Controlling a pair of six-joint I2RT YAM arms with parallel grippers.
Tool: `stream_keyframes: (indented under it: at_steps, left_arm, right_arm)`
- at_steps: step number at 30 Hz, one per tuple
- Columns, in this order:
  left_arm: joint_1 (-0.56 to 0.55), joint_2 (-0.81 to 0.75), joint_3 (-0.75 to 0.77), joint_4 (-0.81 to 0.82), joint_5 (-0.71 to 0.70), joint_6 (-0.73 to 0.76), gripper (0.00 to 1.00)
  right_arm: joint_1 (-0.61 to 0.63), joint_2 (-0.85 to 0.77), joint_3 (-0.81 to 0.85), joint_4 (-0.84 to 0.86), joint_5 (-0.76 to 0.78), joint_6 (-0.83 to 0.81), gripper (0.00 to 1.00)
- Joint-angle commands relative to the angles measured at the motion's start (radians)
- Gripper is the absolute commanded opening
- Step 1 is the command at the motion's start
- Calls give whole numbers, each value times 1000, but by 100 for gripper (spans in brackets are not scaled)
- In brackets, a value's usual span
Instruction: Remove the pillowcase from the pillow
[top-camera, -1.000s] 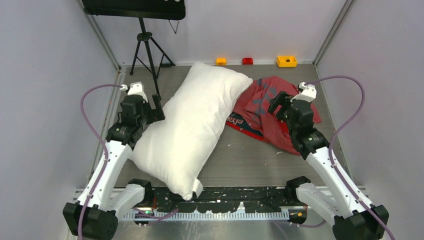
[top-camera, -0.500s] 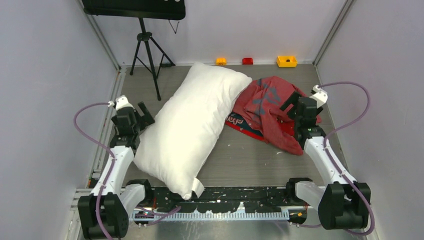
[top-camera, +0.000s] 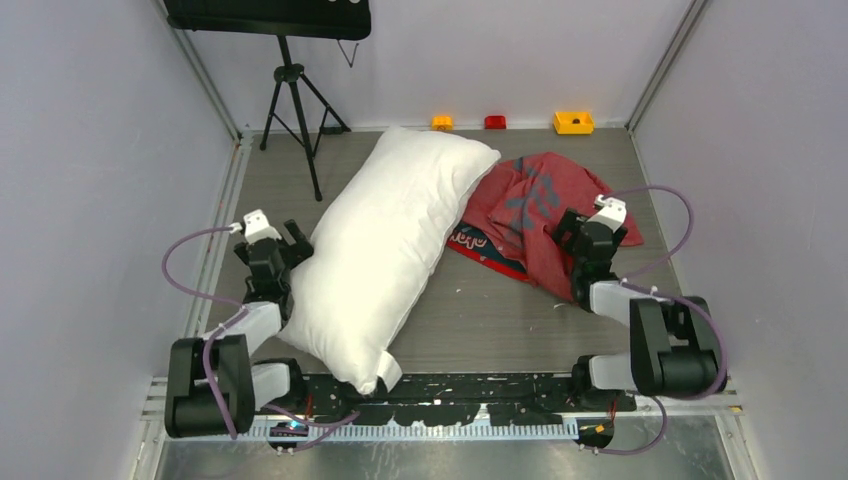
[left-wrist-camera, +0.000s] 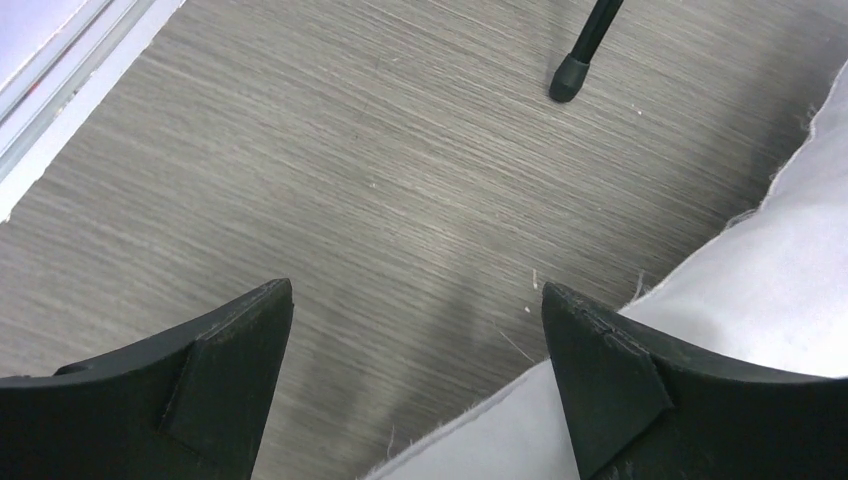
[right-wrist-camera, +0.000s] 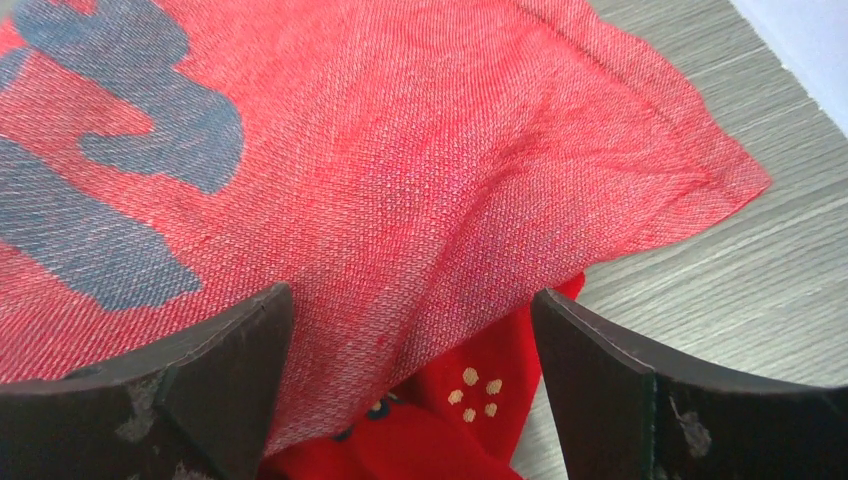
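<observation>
**Pillow bare, pillowcase off, arms folded low**

The white pillow (top-camera: 380, 250) lies diagonally, near end at the front edge of the table (top-camera: 500, 320); the red pillowcase (top-camera: 535, 205) is heaped beside its far end. Both jaws stand spread and empty: left gripper (left-wrist-camera: 415, 310) beside the pillow, right gripper (right-wrist-camera: 410, 300) over the cloth. Parking likely wants straight lifts, no snagging. A tripod leg (left-wrist-camera: 570, 78) stands near the left gripper

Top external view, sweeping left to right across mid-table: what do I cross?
In order: left end effector → pillow → pillowcase. The right end effector overlaps the pillowcase, so I leave it unplaced.
</observation>
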Motion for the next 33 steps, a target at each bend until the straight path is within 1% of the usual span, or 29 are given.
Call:
stream_keyframes:
  at_steps: [1, 2, 4, 5, 6, 7, 9, 11, 12, 13, 14, 17, 19, 22, 23, 24, 33]
  left_arm:
    - [1, 129, 8, 224, 30, 113, 95]
    - [0, 154, 23, 237, 66, 120, 94]
    - [-1, 241, 63, 281, 114, 177, 88]
    - [-1, 277, 77, 284, 131, 190, 87]
    - [-1, 323, 78, 343, 128, 193, 87]
    - [-14, 344, 78, 381, 134, 211, 86]
    - [-51, 359, 101, 321, 112, 244, 86]
    - [-55, 419, 69, 450, 103, 258, 86]
    - [-55, 425, 62, 480, 93, 260, 86]
    - [-55, 417, 65, 458, 95, 259, 86]
    - [-79, 413, 69, 442, 96, 262, 86]
    - [-106, 420, 73, 449, 67, 282, 86]
    - [-111, 422, 74, 449, 58, 289, 83]
    - [-117, 421, 70, 450, 31, 285, 83]
    - [-118, 419, 70, 452, 29, 285, 92]
    - [-118, 419, 68, 452, 29, 285, 99]
    - [-118, 420, 70, 452, 31, 287, 100]
  right_arm:
    - [4, 128, -43, 337, 32, -77, 93]
    - [3, 167, -44, 362, 28, -78, 92]
    - [2, 232, -47, 428, 45, -74, 92]
    - [2, 267, -48, 470, 58, -74, 92]
    - [5, 271, -39, 451, 64, -74, 92]
    - [5, 252, -24, 389, 56, -64, 92]
    - [6, 272, -32, 440, 62, -76, 88]
    - [7, 258, -31, 416, 60, -72, 94]
    - [8, 268, -31, 435, 53, -80, 95]
    - [8, 269, -31, 428, 51, -80, 95]
    - [8, 261, -29, 413, 52, -79, 95]
    - [8, 268, -28, 424, 48, -81, 96]
    - [8, 266, -29, 425, 48, -80, 95]
    - [8, 267, -29, 426, 46, -80, 96]
    - [8, 267, -29, 427, 47, -81, 96]
    - [8, 266, -29, 426, 47, -81, 96]
    - [8, 268, -29, 426, 47, -81, 96]
